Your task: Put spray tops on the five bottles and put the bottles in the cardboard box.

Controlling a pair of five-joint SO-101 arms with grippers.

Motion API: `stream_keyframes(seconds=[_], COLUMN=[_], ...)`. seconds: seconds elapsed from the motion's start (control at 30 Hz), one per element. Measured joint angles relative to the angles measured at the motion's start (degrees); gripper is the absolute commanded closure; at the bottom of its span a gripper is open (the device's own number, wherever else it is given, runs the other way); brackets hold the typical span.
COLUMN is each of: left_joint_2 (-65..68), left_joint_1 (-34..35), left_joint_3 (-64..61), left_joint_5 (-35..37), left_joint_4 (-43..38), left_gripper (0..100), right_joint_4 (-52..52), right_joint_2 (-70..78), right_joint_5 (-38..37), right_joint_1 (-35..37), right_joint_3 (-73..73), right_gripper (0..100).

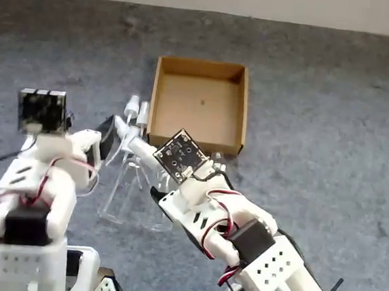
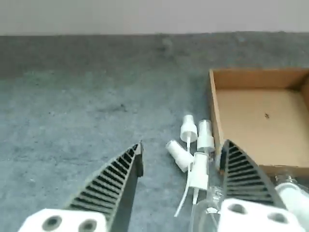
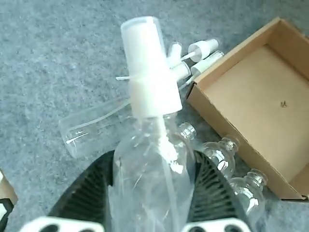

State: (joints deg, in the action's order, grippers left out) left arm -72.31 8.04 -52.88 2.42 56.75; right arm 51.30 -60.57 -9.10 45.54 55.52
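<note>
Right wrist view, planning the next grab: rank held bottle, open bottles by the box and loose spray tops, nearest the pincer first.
1. Held bottle, in the right pincer.
2. Open bottles, beside the box.
3. Loose spray tops, beyond.

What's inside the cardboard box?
The cardboard box shows just a bare brown floor with a tiny dark speck. Nothing else lies in it. The right arm covers a bit of its near wall.

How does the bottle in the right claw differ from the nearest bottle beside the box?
The held bottle wears a white spray top; the bottle by the box has an open neck. The held bottle sits in the right claw; the bottle by the box rests on the carpet. Both are clear and outside the cardboard box.
</note>
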Motion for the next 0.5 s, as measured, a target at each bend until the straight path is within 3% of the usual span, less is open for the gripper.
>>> stream_keyframes(seconds=[0.5], left_joint_2=[0.88], left_joint_1=[-13.54], left_joint_3=[-2.02], left_joint_5=[-1.49], left_joint_4=[-0.88], left_gripper=[79], right_joint_4=[0.09], right_joint_2=[0.09], right_joint_5=[0.09], right_joint_1=[-0.26], right_joint_3=[0.09], right_gripper=[99.5])
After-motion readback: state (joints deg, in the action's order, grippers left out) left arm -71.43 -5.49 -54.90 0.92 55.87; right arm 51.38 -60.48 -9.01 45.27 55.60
